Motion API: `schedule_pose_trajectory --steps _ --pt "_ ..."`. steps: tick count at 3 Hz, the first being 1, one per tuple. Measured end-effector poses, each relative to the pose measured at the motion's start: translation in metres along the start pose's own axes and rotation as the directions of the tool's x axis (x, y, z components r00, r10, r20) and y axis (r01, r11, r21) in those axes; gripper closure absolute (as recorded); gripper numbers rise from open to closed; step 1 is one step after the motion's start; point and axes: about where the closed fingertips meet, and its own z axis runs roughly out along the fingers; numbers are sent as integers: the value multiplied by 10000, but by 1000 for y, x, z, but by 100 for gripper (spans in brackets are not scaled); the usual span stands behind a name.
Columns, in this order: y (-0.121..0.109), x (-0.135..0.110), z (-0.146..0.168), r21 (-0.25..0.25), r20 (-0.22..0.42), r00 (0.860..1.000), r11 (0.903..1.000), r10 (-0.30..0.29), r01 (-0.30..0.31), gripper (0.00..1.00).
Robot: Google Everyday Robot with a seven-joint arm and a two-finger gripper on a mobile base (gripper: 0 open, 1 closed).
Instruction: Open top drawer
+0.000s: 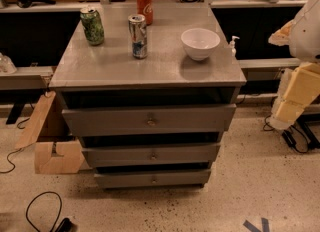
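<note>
**Desk:** Where is the arm?

**Operator:** My arm [305, 31] hangs at the right edge of the view. A white upper link sits over pale yellow segments stepping down toward the floor, well apart from the grey cabinet [165, 63]. The gripper [281, 118] is up by the white link. It is open.

**Desk:** And the top drawer?

**Operator:** The top drawer [100, 121] sits directly under the cabinet's top, its brassy knob [150, 122] centred and a dark gap above its front.
</note>
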Motion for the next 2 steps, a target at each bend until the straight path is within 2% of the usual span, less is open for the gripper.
schedule_pose_trajectory --steps 1,2 --pt "0 0 0 1 0 10000 10000 0 0 0" --pt "-1 -4 16 157 -65 9997 9996 -243 244 0"
